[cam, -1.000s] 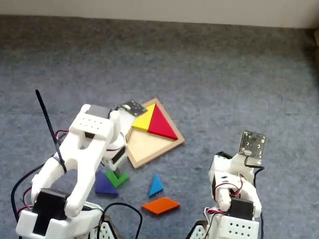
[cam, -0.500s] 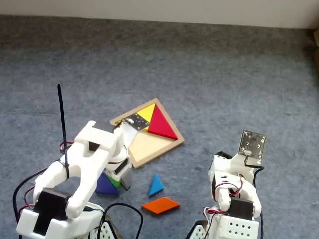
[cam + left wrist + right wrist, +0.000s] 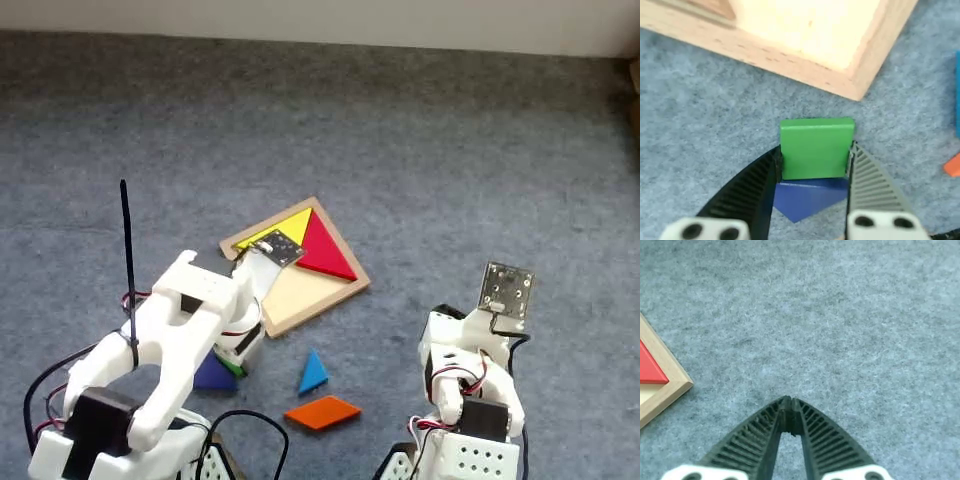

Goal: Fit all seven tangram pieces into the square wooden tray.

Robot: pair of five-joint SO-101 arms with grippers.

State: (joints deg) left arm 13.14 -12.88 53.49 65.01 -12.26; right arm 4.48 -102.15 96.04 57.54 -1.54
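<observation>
1. The left end effector [image 3: 815,151] is grasping the green square piece [image 3: 815,134], its two fingers [image 3: 867,175] pressing on opposite edges.
2. A dark blue triangle [image 3: 807,197] is lying directly behind the green piece, toward the wrist, between the fingers.
3. Just ahead of the fingertips, a corner of the square wooden tray [image 3: 860,75] is resting on the grey desk [image 3: 700,125].
4. Off to the side, a light blue triangle [image 3: 313,372] and an orange parallelogram [image 3: 323,411] are lying loose, near each other.
5. A yellow triangle [image 3: 285,225] and a red triangle [image 3: 325,250] are sitting inside the tray, touching along one edge.
6. The right end effector [image 3: 790,412] is clenched on nothing, its tips meeting above bare desk, well apart from the tray corner.
</observation>
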